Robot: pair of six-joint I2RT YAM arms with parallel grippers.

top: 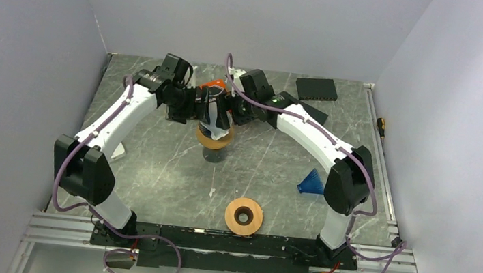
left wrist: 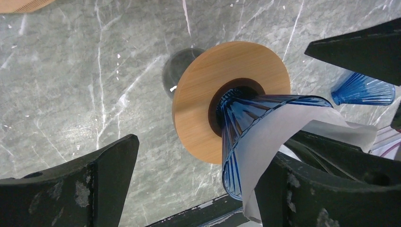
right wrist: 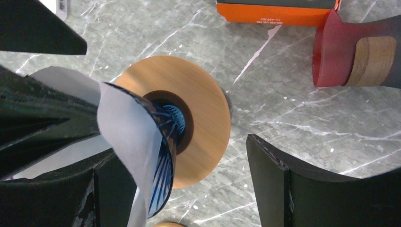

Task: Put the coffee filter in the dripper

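Centre of surface: blue dripper seated narrow end down in wooden collar on dark stand. Long axis upright, mouth opening toward both wrist cameras.

Coffee filter: white, draped over one side of the rim and partly inside the cone, creased rather than spread against the flutes. Judged not yet fully seated.

Left end effector: above the mouth, jaws wide apart, dripper between them, filter flap against the right-hand finger in its own view.

Right end effector: opposite, jaws likewise wide apart, nothing clamped between its own pair, filter flap beside the left-hand finger in its view.

Pinch of the flap between one finger of each arm: cannot tell. Both arms about equally near, closing on the cone from either side.

Decisive relation: filter off-axis, leaning toward the rim nearest those fingers. Seating judged to call for a push straight down along the cone's axis.

Well apart, toward the near edge: second blue dripper and spare wooden collar.
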